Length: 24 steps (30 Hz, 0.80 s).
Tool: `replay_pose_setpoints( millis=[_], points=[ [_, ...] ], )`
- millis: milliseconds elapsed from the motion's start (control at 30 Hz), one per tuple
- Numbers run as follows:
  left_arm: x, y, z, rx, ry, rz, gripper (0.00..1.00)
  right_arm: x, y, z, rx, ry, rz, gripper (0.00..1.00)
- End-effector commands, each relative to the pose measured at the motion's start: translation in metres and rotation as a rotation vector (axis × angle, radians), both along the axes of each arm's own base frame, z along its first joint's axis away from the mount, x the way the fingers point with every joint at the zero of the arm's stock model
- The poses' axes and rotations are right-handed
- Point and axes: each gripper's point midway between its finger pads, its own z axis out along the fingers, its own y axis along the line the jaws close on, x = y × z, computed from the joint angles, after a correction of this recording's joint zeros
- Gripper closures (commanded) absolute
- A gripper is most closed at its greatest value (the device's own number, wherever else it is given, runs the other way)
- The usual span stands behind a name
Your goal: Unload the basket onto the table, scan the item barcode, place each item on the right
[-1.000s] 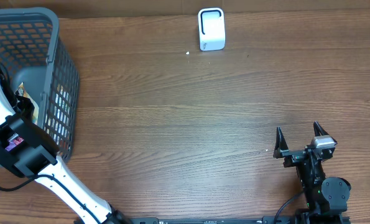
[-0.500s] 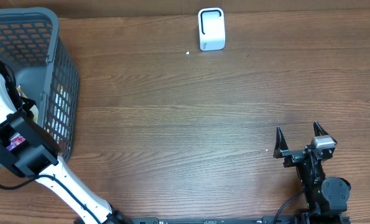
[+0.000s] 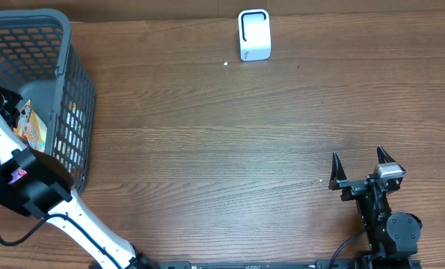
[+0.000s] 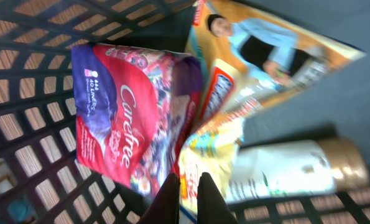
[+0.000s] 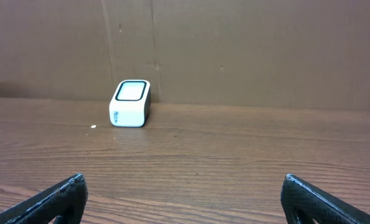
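A grey plastic mesh basket [image 3: 76, 112] stands at the left end of the tabletop [image 3: 222, 149]. The left wrist view shows three things inside it:

- a red Carefree liner pack [image 4: 129, 124] against the mesh wall
- an orange-and-yellow printed snack bag [image 4: 234, 106] leaning on the pack
- a white bottle [image 4: 290, 168] with a gold cap, lying on its side next to the bag's lower part

The left gripper [image 4: 189, 193] is down inside the basket. Its jaws are shut above the snack bag, with nothing between them.

The right gripper [image 3: 357, 153] sits over bare wood near the right front corner. Its jaws are spread wide, grasping and touching nothing.

A white barcode scanner [image 3: 253, 34] stands at the far edge of the tabletop, well apart from the basket.
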Motion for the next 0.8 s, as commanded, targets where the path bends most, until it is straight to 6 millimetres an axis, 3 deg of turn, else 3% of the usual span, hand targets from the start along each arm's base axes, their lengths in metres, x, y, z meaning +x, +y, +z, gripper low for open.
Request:
replay_pose_setpoints(
  millis=[0,133,300,467,567,667,767],
  points=[
    [-0.005,-0.002,0.008,0.03,0.022,-0.025,0.94,0.0,-0.004,-0.002,-0.001,-0.004,-0.018,0.0],
    [-0.034,0.003,-0.019,0.024,0.142,0.109,0.81,0.0,-0.004,-0.002,-0.001,-0.004,-0.018,0.0],
    [-0.065,0.009,-0.047,0.002,0.245,0.203,0.82,0.0,-0.004,-0.002,-0.001,-0.004,-0.018,0.0],
    [-0.08,0.017,-0.06,-0.017,0.263,0.238,0.82,0.0,-0.004,-0.002,-0.001,-0.004,-0.018,0.0],
    [-0.075,0.02,-0.066,-0.031,0.241,0.199,0.78,0.0,-0.004,-0.002,-0.001,-0.004,-0.018,0.0],
    [-0.055,0.018,-0.073,-0.082,0.167,0.104,0.73,0.0,-0.004,-0.002,-0.001,-0.004,-0.018,0.0],
    [-0.032,0.011,-0.078,-0.139,0.071,0.023,0.62,0.0,-0.004,-0.002,-0.001,-0.004,-0.018,0.0]
  ],
)
